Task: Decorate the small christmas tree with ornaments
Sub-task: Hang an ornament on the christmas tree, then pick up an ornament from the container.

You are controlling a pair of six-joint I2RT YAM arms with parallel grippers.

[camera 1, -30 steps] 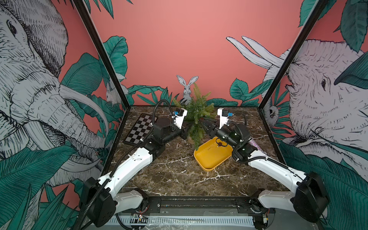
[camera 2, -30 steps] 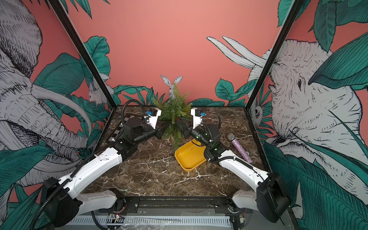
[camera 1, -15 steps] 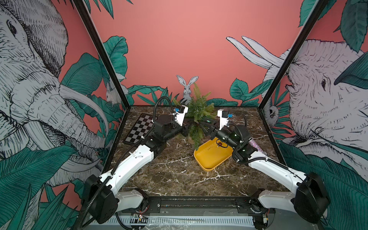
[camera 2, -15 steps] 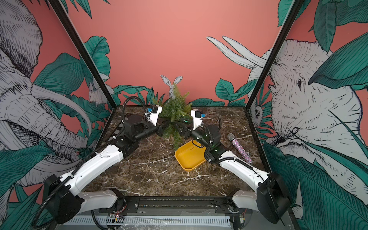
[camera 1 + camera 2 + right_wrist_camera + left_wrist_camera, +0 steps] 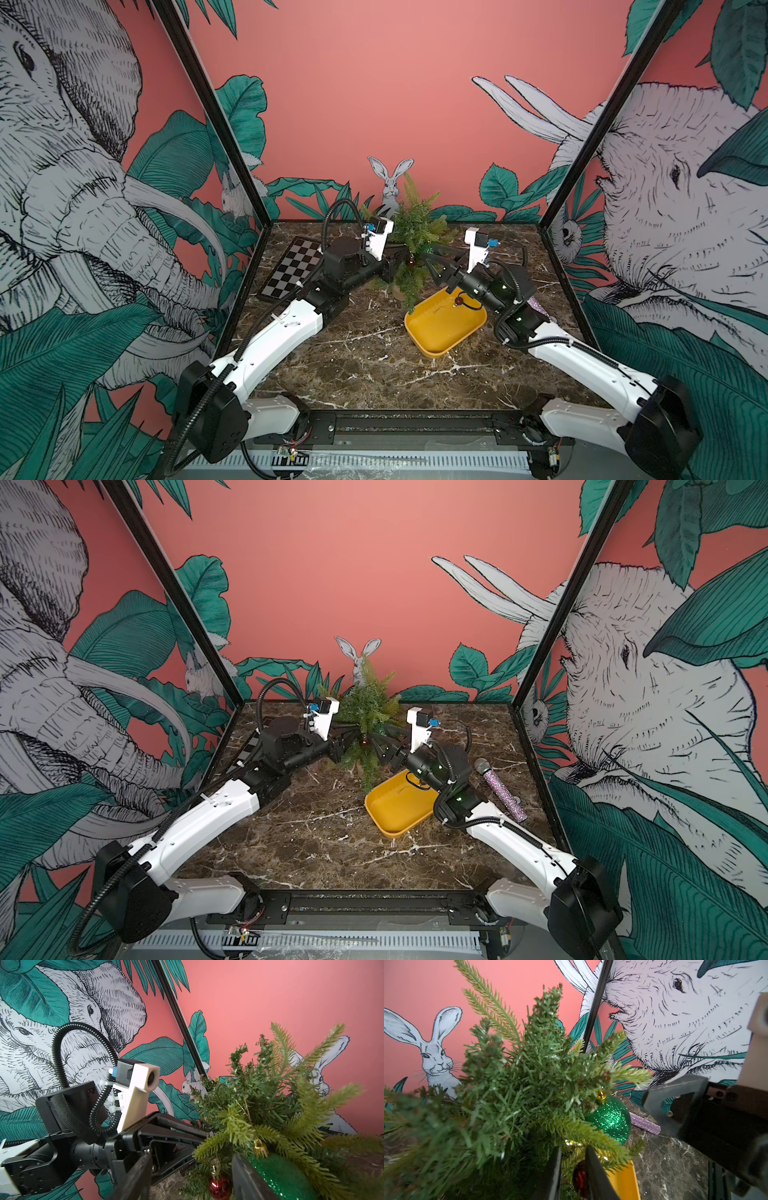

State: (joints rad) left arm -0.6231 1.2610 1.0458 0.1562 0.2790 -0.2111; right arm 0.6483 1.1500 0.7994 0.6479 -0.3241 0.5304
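Note:
The small christmas tree (image 5: 415,228) stands at the back middle of the table. A glittery green ornament (image 5: 611,1120) hangs from a branch on a gold cap. Just below it a small dark red ornament (image 5: 220,1185) hangs by its hook from a lower branch. My left gripper (image 5: 573,1150) reaches into the needles with its jaws slightly apart, the red ball in the gap and not pinched. My right gripper (image 5: 191,1157) stands partly open facing it, the same red ball near one finger. Another red ornament (image 5: 458,300) lies in the yellow tray (image 5: 432,336).
The yellow tray sits just in front of the tree, under my right wrist. A checkerboard (image 5: 293,270) lies at the back left, partly under my left arm. A glittery microphone (image 5: 500,789) lies at the right. Mural walls close three sides.
My right gripper's jaws have opened further beside the tree. My left gripper lifted a little toward the branches and its jaws have parted slightly. The tray has not moved.

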